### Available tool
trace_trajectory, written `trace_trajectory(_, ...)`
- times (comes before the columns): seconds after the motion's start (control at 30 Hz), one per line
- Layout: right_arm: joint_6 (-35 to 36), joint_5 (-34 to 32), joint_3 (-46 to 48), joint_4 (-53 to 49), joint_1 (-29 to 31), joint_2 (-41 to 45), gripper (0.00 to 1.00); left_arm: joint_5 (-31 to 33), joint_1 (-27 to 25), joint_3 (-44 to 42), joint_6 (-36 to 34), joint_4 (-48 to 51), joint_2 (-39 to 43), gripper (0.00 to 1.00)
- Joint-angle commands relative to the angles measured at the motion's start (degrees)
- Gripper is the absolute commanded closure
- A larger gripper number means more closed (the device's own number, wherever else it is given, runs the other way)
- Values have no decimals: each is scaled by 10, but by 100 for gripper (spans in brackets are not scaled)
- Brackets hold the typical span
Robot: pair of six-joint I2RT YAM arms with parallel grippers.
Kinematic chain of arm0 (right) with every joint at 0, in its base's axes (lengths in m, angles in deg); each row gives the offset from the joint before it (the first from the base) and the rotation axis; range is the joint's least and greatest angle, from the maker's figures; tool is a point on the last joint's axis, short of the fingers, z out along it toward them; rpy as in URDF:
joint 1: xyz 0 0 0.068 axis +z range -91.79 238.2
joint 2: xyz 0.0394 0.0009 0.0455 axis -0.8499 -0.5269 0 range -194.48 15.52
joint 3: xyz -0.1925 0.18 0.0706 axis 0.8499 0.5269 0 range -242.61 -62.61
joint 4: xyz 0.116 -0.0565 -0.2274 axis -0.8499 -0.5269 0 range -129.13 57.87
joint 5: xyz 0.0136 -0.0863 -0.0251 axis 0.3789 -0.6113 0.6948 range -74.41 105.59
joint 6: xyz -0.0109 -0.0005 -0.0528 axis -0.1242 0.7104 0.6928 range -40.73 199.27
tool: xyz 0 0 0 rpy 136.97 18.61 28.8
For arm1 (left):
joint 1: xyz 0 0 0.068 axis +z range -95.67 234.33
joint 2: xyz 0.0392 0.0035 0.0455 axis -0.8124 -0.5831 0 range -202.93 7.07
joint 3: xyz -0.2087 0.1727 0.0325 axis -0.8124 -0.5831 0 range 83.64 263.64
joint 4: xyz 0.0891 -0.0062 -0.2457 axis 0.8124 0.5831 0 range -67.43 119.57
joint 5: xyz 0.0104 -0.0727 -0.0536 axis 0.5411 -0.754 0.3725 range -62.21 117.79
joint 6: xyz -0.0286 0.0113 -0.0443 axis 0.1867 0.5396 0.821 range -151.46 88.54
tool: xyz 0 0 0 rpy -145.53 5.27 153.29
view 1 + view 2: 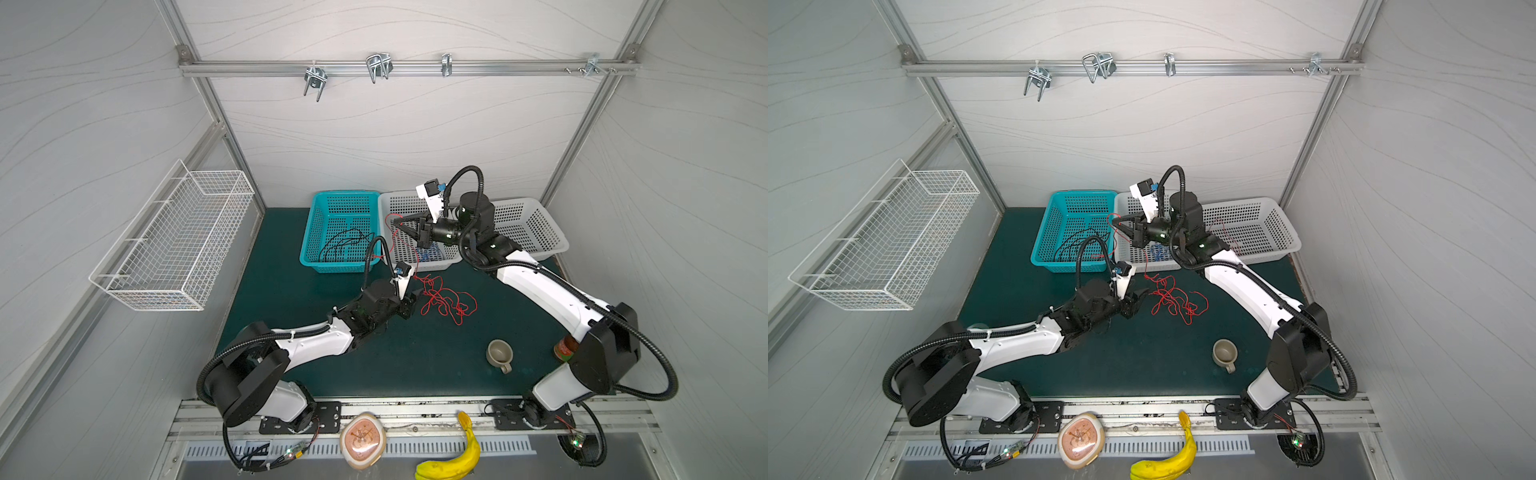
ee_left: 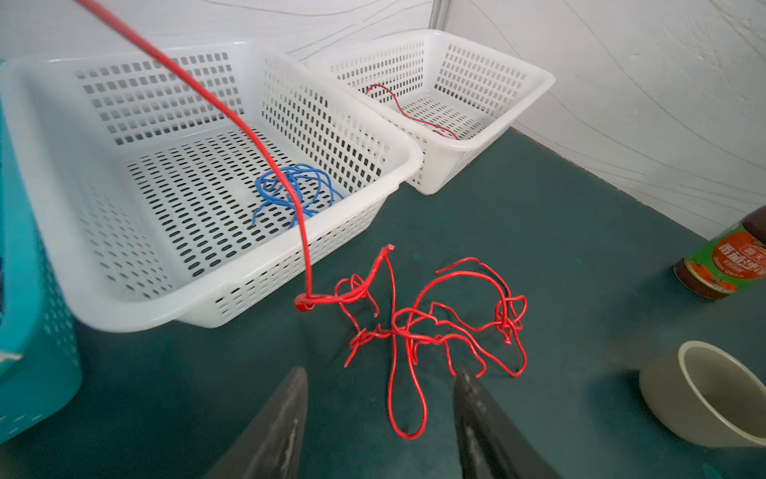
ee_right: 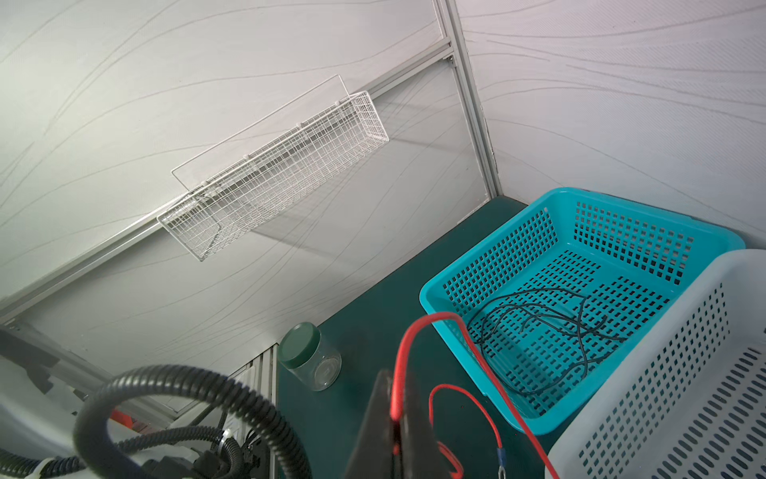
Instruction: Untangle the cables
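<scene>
A tangle of red cables [image 1: 444, 301] [image 1: 1173, 301] [image 2: 435, 323] lies on the green mat in front of the white baskets. One red strand [image 2: 232, 116] rises taut from it to my right gripper [image 1: 397, 224] [image 1: 1117, 226] [image 3: 396, 414], which is shut on it above the middle white basket's [image 1: 405, 199] left edge. My left gripper [image 1: 412, 302] [image 1: 1137, 302] [image 2: 381, 371] stands open just left of the tangle, and a red loop lies between its fingers untouched. Blue cables [image 2: 290, 190] lie in the middle basket, black cables [image 3: 539, 331] in the teal basket [image 1: 320, 216], and a red cable [image 2: 410, 112] in the far white basket.
A beige cup [image 1: 498, 355] and a sauce bottle [image 1: 565, 347] stand on the mat to the right. A green-lidded glass jar [image 3: 309, 356] stands by the left wall. A wire basket [image 1: 178, 237] hangs on that wall. A banana [image 1: 453, 453] lies past the front rail.
</scene>
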Motion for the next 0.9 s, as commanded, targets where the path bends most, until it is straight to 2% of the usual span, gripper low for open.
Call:
trace_trajectory(0.0, 19, -10, -3, 4, 2, 38, 100, 45, 5, -4, -2, -27, 21, 39)
trace_trajectory(0.1, 22, -17, 8, 4, 3, 47, 100, 52, 7, 2, -9, -15, 18, 38)
trace_trajectory(0.23, 23, -21, 21, 4, 2, 52, 100, 32, 5, 58, -52, 50, -19, 39)
trace_trajectory(0.3, 21, -21, 23, 4, 3, 52, 100, 48, -4, 86, -84, 95, -45, 39)
trace_trajectory(0.4, 21, -21, 27, 4, 3, 51, 100, 90, -26, 116, -141, 111, -80, 39)
trace_trajectory(0.53, 26, -27, 29, -1, 2, 48, 100, 109, -49, 132, -194, 97, -110, 39)
trace_trajectory(0.7, 25, -25, 28, -1, 2, 44, 100, 130, -61, 145, -227, 62, -145, 38)
trace_trajectory(0.87, 18, -24, 34, 4, 2, 48, 100, 177, -64, 155, -254, -17, -183, 38)
